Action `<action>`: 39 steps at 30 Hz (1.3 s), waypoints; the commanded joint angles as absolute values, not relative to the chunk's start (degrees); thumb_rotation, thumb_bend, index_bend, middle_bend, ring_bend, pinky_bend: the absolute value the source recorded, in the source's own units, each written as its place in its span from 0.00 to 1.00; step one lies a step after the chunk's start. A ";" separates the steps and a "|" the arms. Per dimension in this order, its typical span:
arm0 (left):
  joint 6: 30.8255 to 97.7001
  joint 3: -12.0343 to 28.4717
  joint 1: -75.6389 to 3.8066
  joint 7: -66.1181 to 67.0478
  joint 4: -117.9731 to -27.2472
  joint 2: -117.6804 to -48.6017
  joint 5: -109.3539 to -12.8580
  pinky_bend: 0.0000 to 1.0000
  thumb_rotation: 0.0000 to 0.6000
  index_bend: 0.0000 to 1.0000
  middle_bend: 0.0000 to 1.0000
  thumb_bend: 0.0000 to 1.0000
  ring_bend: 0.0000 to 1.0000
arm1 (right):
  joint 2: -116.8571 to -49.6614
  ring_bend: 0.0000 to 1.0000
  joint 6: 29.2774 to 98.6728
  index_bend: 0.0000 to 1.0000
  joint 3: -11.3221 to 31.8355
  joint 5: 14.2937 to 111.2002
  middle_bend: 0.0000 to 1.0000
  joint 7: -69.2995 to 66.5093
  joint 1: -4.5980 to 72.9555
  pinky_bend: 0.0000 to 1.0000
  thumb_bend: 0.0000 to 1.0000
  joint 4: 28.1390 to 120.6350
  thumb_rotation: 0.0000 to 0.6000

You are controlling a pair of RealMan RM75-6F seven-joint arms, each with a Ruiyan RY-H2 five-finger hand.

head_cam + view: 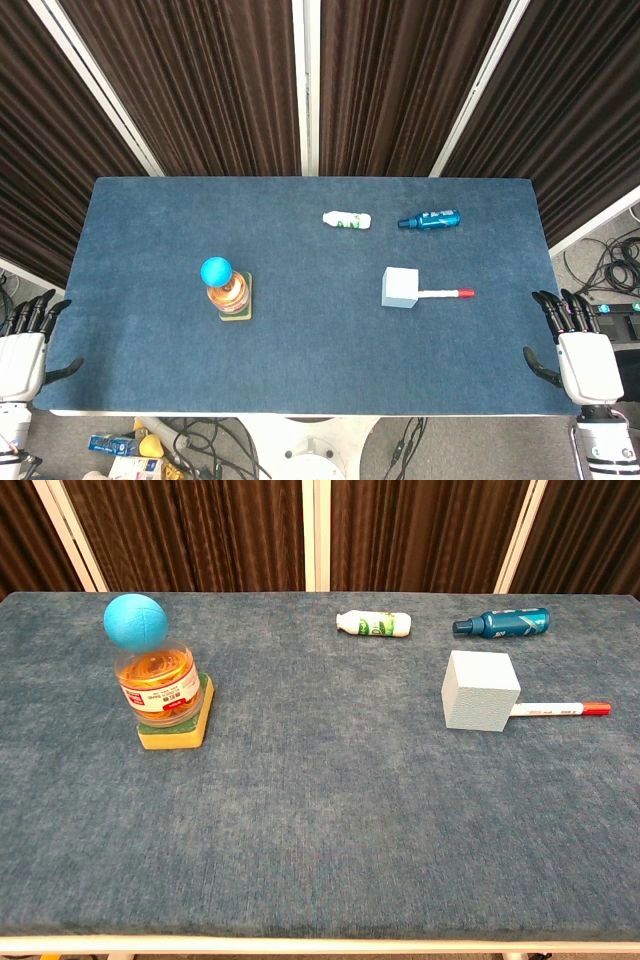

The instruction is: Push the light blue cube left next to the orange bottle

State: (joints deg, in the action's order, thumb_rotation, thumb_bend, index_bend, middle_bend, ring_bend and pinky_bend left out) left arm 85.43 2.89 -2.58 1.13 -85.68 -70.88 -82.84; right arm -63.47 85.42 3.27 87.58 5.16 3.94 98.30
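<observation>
Cube (pixel 400 287) sits right of the table's middle, well apart from the orange bottle (pixel 228 293), which stands upright on a sponge (pixel 238 312) toward the left with a blue ball (pixel 216 270) on its cap. A marker (pixel 446 294) lies touching or just beside the cube's right face, pointing right. Both hands hang off the near corners of the table (pixel 150 200), the left hand (pixel 22 350) and the right hand (pixel 582 350) each with fingers spread apart and holding nothing; the chest view shows neither. By my judgement the push has not begun. The next move calls for the right hand to reach the cube's right side, clearing or working around the marker, then slide it steadily left, stopping short of toppling the bottle. Two small bottles, white (pixel 347 219) and teal (pixel 429 220), lie far back, out of the path.
</observation>
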 commanded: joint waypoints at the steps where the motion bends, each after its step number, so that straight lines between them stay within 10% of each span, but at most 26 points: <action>1: 85.33 2.99 -2.68 1.23 -85.72 -70.95 -82.75 0.10 1.00 0.22 0.16 0.15 0.10 | -63.49 0.00 85.38 0.10 3.31 87.55 0.12 5.26 4.01 0.00 0.21 98.31 1.00; 19: 84.87 2.92 -2.97 1.46 -85.82 -71.12 -82.59 0.10 1.00 0.22 0.16 0.15 0.10 | -63.62 0.00 84.33 0.10 3.76 86.91 0.16 7.15 4.87 0.00 0.22 98.48 1.00; 28: 85.10 2.63 -2.65 1.57 -86.13 -71.07 -82.57 0.10 1.00 0.22 0.16 0.15 0.10 | -66.18 0.00 70.47 0.31 7.09 78.64 0.30 15.61 13.45 0.00 0.22 95.45 1.00; 39: 84.61 2.32 -2.32 1.77 -86.40 -70.91 -81.93 0.10 1.00 0.22 0.16 0.15 0.10 | -78.45 0.00 56.51 0.34 9.56 69.06 0.34 21.93 24.44 0.01 0.22 80.00 1.00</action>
State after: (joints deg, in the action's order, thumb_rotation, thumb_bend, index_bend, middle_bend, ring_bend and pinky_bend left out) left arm 84.62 2.32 -2.31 1.76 -86.39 -70.92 -81.94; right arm -75.27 59.00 8.92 70.92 20.44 21.90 83.53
